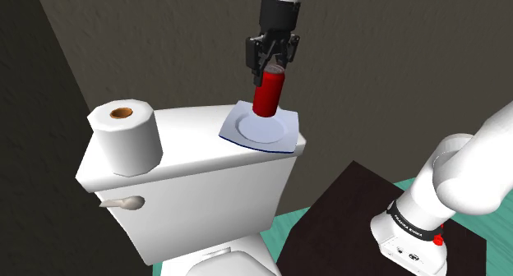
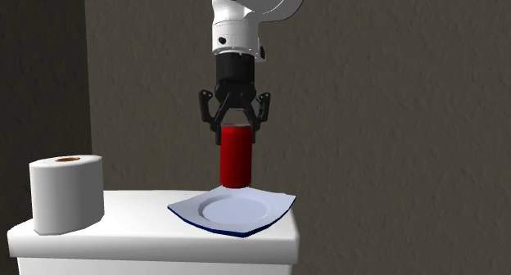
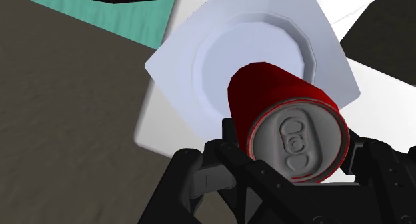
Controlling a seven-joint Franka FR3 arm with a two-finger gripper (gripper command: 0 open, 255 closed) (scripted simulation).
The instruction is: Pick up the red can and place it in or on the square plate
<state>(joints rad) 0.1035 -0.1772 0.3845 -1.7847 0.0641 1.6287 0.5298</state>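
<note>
My black gripper [image 1: 271,61] is shut on the top of a red can [image 1: 268,94], which hangs upright. Below it lies a white square plate [image 1: 265,131] with a dark blue edge, resting on the toilet tank lid. In the second exterior view the red can [image 2: 236,155] hangs just above the plate [image 2: 237,209], its base over the plate's far part; whether it touches I cannot tell. The wrist view shows the can's grey top with the pull tab [image 3: 298,143] visible between my fingers [image 3: 200,179], and the plate [image 3: 247,49] beneath.
A toilet paper roll [image 1: 126,135] stands on the white tank lid [image 1: 197,139] at the shoulder view's left. A flush lever [image 1: 123,204] sticks out of the tank front. A dark wall rises behind. My stand [image 1: 411,233] is at the lower right, over teal floor.
</note>
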